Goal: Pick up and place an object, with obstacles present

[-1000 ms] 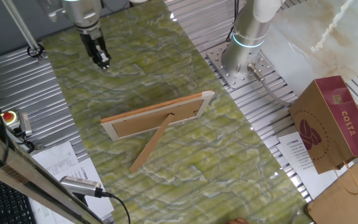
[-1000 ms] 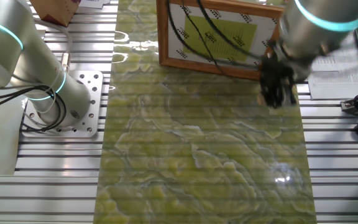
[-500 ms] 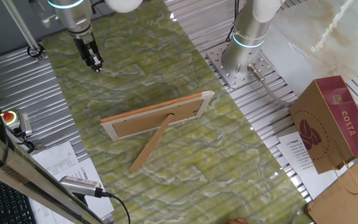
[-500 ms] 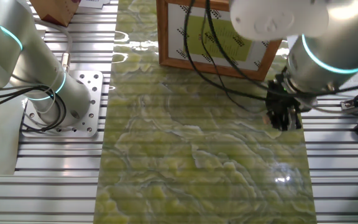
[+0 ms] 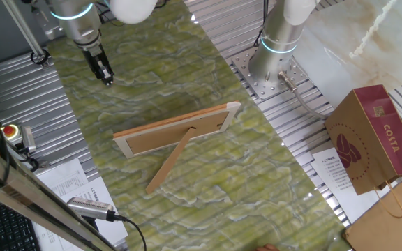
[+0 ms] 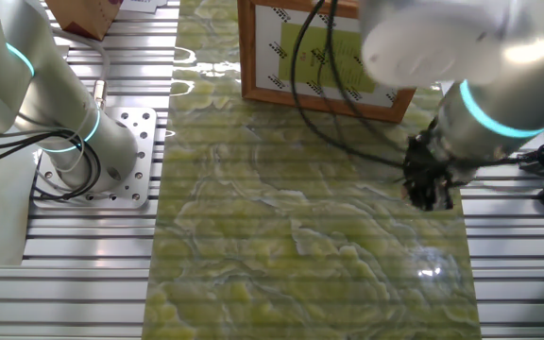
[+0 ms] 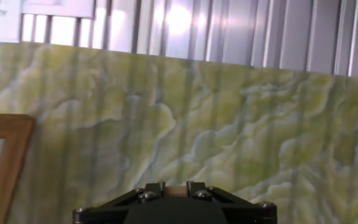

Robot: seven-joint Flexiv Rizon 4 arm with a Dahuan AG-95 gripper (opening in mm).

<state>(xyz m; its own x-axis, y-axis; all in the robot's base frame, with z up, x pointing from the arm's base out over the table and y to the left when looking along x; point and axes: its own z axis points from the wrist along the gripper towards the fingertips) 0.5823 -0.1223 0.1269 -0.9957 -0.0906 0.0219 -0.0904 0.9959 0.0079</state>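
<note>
My gripper (image 5: 106,77) is raised over the green marbled table (image 5: 208,188) near its far left edge, away from the obstacles. In the hand view the gripper (image 7: 174,186) has its two fingers shut with nothing between them. The obstacles are a light wooden picture frame (image 5: 176,129) standing mid-table, back showing, with its long prop leg (image 5: 168,164) reaching toward the front. In the other fixed view the frame (image 6: 324,52) shows its printed face, and the gripper (image 6: 428,192) is below and right of it. The frame's corner (image 7: 5,163) shows at the hand view's left.
A second arm's base (image 5: 276,49) is bolted beside the table's right edge. A brown paper bag (image 5: 372,139) stands at the right. At the left there are papers (image 5: 72,183), a red button (image 5: 9,130) and a metal cylinder (image 5: 89,208). Ribbed metal (image 7: 229,31) borders the table.
The gripper has moved lower and a little to the side, still shut. The frame has not moved.
</note>
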